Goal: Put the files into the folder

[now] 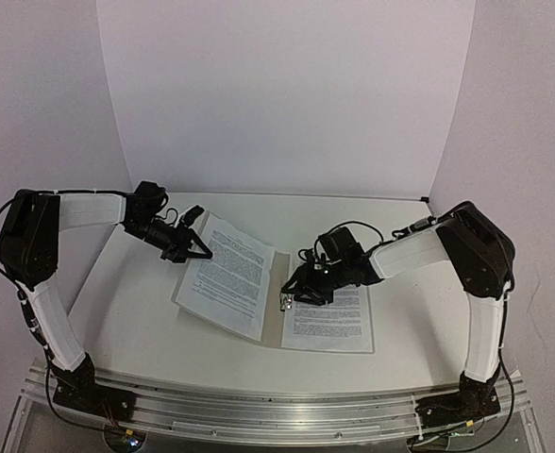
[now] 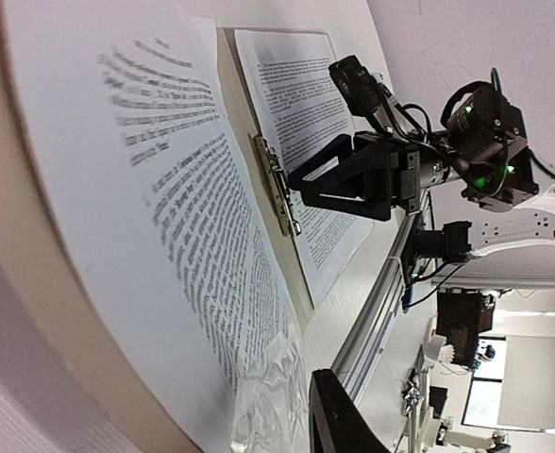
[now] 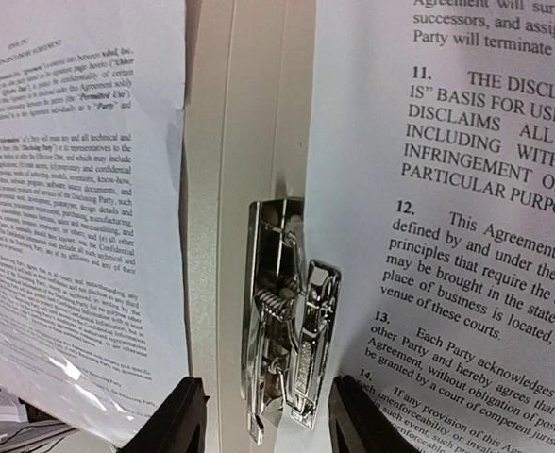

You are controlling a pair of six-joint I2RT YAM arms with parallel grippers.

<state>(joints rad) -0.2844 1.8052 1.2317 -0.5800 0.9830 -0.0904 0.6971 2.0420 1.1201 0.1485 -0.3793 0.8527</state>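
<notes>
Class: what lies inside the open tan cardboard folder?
Two white printed paper sheets, one on each half, and a silver metal clip on the tan cardboard folder's spine. The sheets hide the cardboard beneath them.

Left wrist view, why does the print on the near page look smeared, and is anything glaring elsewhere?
Left wrist view: the near sheet sits too close to the lens, so its print blurs and the page seems to curve; right wrist view: print is sharp, but the metal clip throws bright glints; top view: soft, even light, faint shadows.

On the right sheet [image 3: 466,189] you can read "11. THE DISCLOS…", "12. This Agreement", "13. Each Party acknowledges". The left sheet's [image 3: 70,189] print is small but partly readable.
</notes>
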